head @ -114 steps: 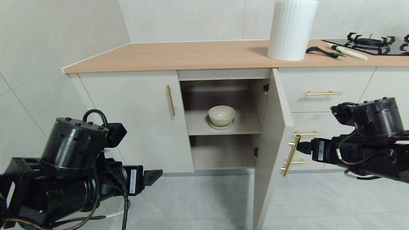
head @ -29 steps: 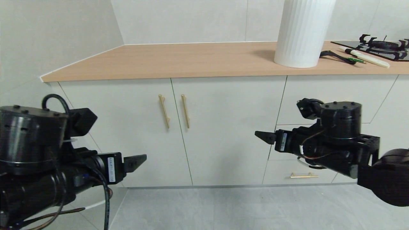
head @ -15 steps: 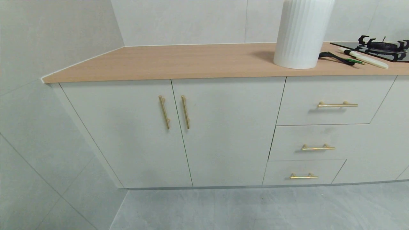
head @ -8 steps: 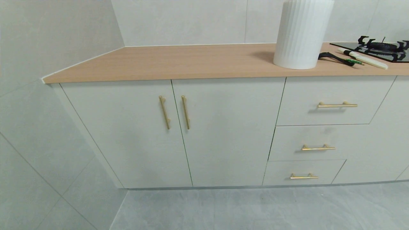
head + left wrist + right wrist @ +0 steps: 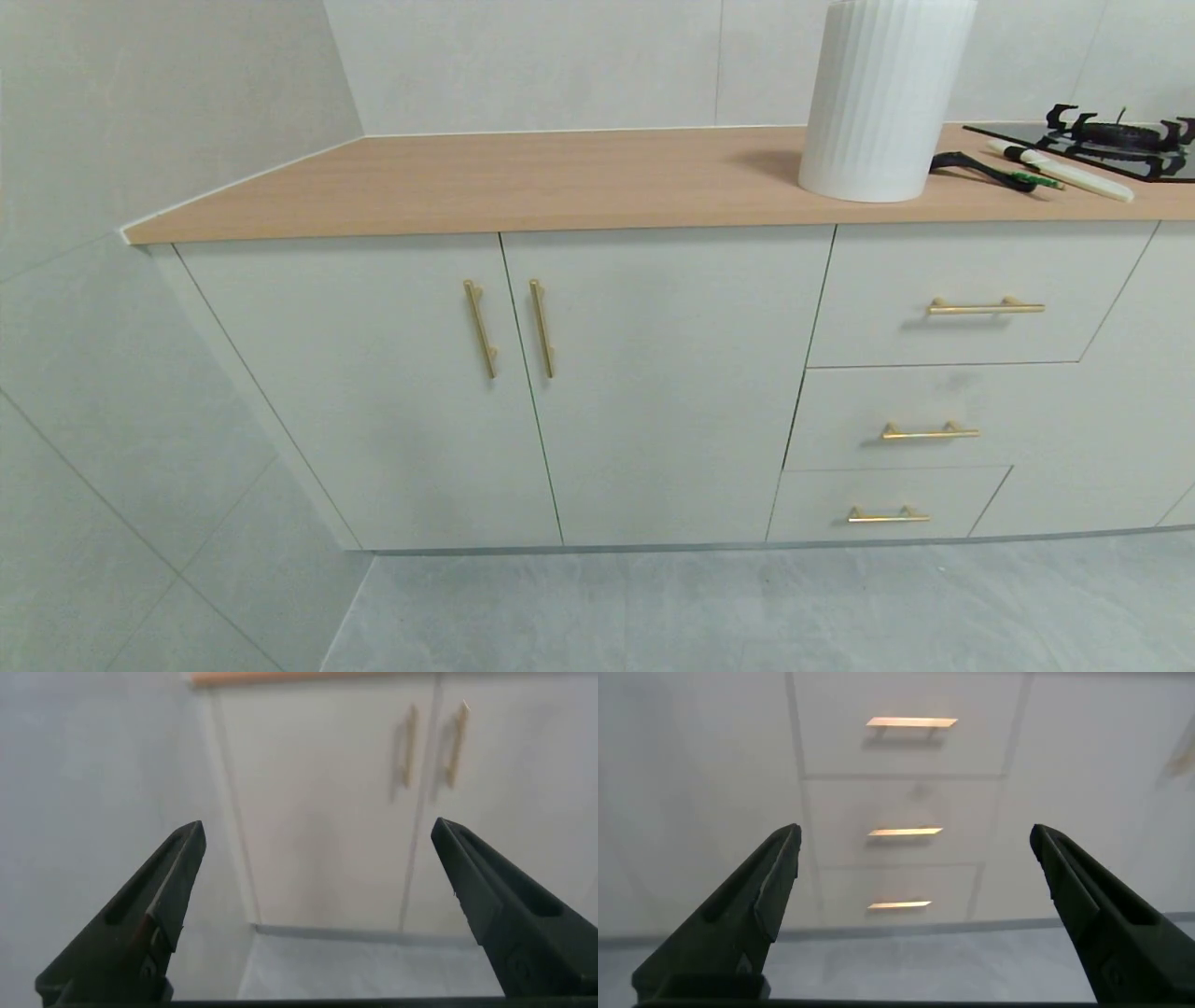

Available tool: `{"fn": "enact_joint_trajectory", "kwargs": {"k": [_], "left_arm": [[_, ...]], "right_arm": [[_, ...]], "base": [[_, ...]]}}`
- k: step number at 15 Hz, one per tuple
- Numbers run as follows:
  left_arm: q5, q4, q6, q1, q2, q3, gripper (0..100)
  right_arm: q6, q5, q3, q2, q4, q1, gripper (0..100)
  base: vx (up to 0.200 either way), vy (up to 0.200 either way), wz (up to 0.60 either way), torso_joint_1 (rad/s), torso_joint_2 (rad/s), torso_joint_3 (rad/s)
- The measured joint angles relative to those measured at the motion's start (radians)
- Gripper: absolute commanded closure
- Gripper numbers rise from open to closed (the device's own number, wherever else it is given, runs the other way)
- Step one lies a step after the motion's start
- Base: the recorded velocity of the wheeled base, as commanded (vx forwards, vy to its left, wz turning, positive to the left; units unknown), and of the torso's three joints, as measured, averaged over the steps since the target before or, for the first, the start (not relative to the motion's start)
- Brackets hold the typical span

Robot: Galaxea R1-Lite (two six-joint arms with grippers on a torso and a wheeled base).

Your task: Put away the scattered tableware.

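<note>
The two-door cabinet under the wooden counter stands shut, its two gold handles side by side. The bowl and plate are hidden behind those doors. My left gripper is open with nothing between its fingers, low and facing the cabinet doors from a distance. My right gripper is open too, holding nothing, and faces the three drawers with gold handles.
A tall white ribbed jar stands on the counter at the right. Beside it lie a black utensil and a cream-handled knife, next to a gas hob. A tiled wall closes the left side; grey floor lies below.
The cabinet door that stood open on the bowl and plate is now shut. Both arms have drawn back out of the head view. Nothing differs in the head view over the last second, but both grippers are still moving.
</note>
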Motion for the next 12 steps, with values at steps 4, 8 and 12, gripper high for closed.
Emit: {"fn": "enact_joint_trajectory", "kwargs": {"k": [4, 8, 12], "left_arm": [[-0.074, -0.117, -0.004, 0.001, -0.001, 0.181, 0], [-0.116, -0.075, -0.019, 0.001, -0.002, 0.209, 0], [-0.121, -0.064, -0.018, 0.0, -0.002, 0.211, 0]], "right_arm": [[0.025, 0.078, 0.037, -0.001, 0.083, 0.0, 0], [0.019, 0.133, 0.038, -0.001, 0.119, 0.0, 0], [0.02, 0.133, 0.039, -0.001, 0.121, 0.0, 0]], "base": [[0.0, 0.0, 0.0, 0.0, 0.0, 0.0], [0.0, 0.0, 0.0, 0.0, 0.0, 0.0], [0.0, 0.0, 0.0, 0.0, 0.0, 0.0]]}}
